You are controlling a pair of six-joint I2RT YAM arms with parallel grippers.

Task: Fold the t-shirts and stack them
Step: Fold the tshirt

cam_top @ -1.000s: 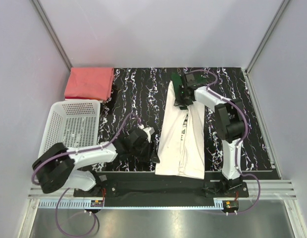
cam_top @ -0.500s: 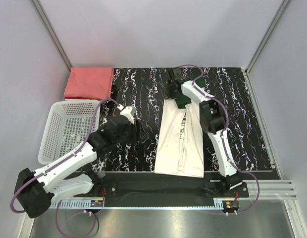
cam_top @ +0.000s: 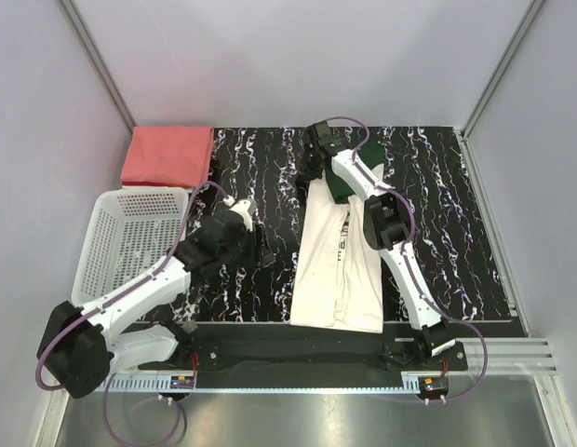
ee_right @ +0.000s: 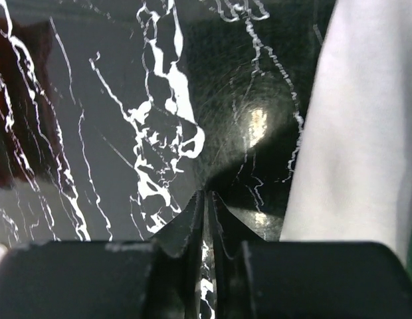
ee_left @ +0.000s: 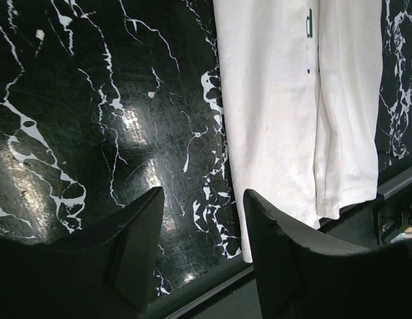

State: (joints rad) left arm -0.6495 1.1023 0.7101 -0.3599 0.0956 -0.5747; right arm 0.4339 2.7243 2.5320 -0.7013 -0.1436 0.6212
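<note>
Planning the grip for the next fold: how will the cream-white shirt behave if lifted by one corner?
Probably floppy: the cream-white shirt lies flat in soft lengthwise folds, so it should drape and the layers may fall open. Likely light, being thin cloth. On the glossy table, a push would probably slide or bunch it.

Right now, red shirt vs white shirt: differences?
The salmon-red cloth shirt is folded into a compact square in the far left corner; the cream-white cloth shirt lies as a long strip. The red is plain; the white has dark lettering and a green far end. Both lie flat.
</note>
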